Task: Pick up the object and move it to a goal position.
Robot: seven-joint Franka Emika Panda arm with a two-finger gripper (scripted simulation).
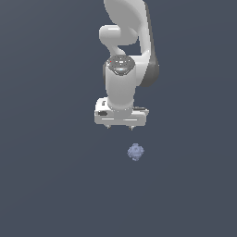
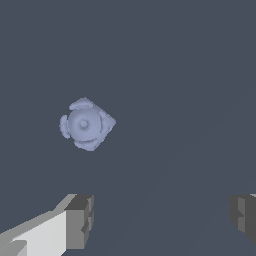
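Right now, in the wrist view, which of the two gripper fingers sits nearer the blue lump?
The finger with the white gripper body showing behind it. The pale blue lump sits nearly in line with it, untouched, while the other finger lies far across the open gap.

We see a glossy white arm built of rounded, swollen segments, with dark grey bands showing at the joints along its side. Just above the hand, the wrist carries a dark grey, oval cap with a tiny red mark at its edge. The hand is a flat white block with small dark details on its face. Its fingers are white, ending in blocky grey ridged pads.
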